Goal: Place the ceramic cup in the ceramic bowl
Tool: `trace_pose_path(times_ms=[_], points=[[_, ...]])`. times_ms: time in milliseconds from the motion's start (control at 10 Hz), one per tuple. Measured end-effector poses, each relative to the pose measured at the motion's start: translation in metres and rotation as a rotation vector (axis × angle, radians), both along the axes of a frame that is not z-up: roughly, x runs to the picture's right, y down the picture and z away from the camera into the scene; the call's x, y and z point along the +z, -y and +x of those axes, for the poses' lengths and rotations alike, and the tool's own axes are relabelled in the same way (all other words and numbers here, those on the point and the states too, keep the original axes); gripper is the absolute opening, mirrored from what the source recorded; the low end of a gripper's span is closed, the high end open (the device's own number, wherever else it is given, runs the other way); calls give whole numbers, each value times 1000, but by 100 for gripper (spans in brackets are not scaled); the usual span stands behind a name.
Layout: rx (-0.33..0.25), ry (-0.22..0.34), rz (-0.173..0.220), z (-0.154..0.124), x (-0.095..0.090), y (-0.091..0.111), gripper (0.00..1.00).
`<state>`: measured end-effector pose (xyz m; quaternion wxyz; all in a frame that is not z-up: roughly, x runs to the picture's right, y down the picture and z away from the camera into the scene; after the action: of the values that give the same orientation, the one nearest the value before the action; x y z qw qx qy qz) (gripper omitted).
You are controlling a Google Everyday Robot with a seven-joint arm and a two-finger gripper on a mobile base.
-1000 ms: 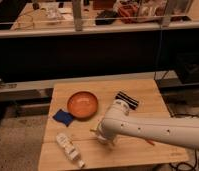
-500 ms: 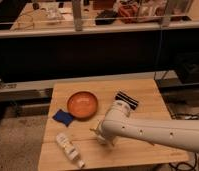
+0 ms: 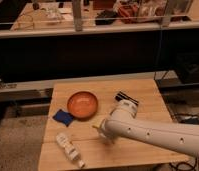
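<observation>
Camera view: gripper (image 3: 100, 130) low over pale wood-plank table (image 3: 153, 100), at tip of smooth white arm (image 3: 153, 134); grip state not discernible. Ceramic bowl (image 3: 83, 104), round, shallow, glossy orange-brown: just up-left of gripper. Dark-blue cloth (image 3: 63, 117): left. Clear plastic bottle (image 3: 68, 147), lying: lower-left. Black-white striped object (image 3: 127, 96): behind, right.

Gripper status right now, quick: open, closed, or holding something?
Gripper: cannot be told; it is low over the wooden table, beside the orange-brown ceramic bowl.
</observation>
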<state>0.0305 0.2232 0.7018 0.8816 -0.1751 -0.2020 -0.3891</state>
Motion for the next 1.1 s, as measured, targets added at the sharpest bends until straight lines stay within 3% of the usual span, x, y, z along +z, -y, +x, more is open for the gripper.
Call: trace_pose_path(times_ms=[300, 600, 700, 900, 1100], points=[[21, -7, 31, 3, -7, 27, 0], [9, 0, 76, -1, -2, 92, 0], [-11, 7, 84, -10, 7, 117, 0], [-43, 13, 89, -24, 26, 146, 0], [-89, 22, 83, -52, 58, 179, 0]])
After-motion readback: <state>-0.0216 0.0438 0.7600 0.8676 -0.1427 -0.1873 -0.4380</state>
